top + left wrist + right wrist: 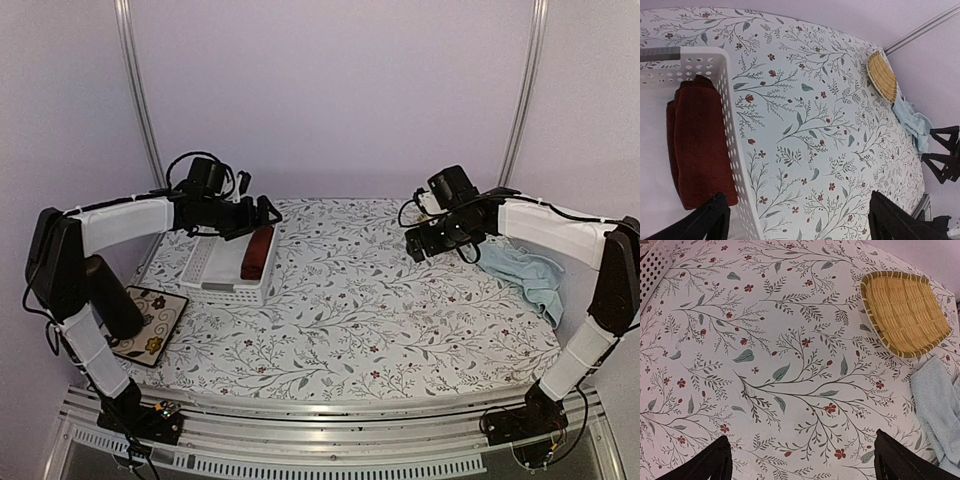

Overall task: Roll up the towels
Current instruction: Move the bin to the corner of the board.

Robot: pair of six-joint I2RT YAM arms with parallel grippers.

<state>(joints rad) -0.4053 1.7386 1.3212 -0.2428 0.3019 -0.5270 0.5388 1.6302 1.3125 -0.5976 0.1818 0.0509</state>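
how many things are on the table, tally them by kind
towels: 2 (red towel, blue towel)
basket: 1
woven tray: 1
flowered pad: 1
black cylinder: 1
total: 6

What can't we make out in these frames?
- Rust-red towel: top view, mostly under the left gripper; left wrist view, near end partly hidden by the left finger.
- Light blue towel: top view, partly under the right arm; right wrist view, cut by the frame corner; its shape is unclear.
- Woven tray: unseen in top view, probably behind the right arm.
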